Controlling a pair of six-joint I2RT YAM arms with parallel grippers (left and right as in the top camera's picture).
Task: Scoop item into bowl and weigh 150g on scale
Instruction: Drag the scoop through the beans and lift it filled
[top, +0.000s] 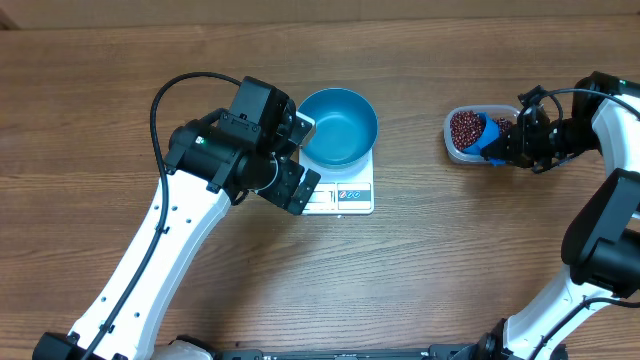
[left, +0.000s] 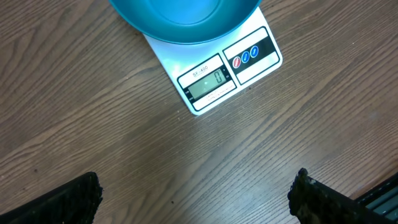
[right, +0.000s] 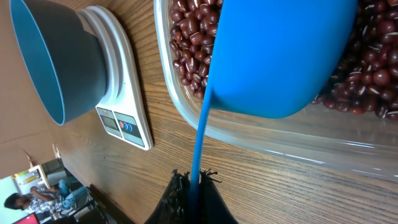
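**Inspector:** Where did the beans lie?

**Assistant:** The beans (top: 464, 127) lay heaped in a clear tub (top: 452, 148) on the right side of the surface (top: 420, 270). The bowl (top: 338, 125) sat empty on the scale (top: 345, 196), whose display (left: 208, 81) showed zero.

**Inspector:** State of each claw?

**Assistant:** The right claw (right: 193, 186) was pressed together, pinching a blue scoop (right: 280, 56) by the end of its thin handle (right: 200, 137). The left claw (top: 300, 157) stood spread wide, holding nothing, just beside the bowl's left rim.

**Inspector:** The governing relation?

**Assistant:** The bowl lay to the left of the right claw, well apart, with bare surface between tub and scale. The scoop's long axis ran from handle to cup roughly across that same line. Its cup pointed to the back, over the beans inside the tub. The left arm was nearer the bowl, but the right arm held the scoop. In my judgement the transfer falls to the right arm, leftward across the handle's axis. Whether the cup was loaded could not be determined.
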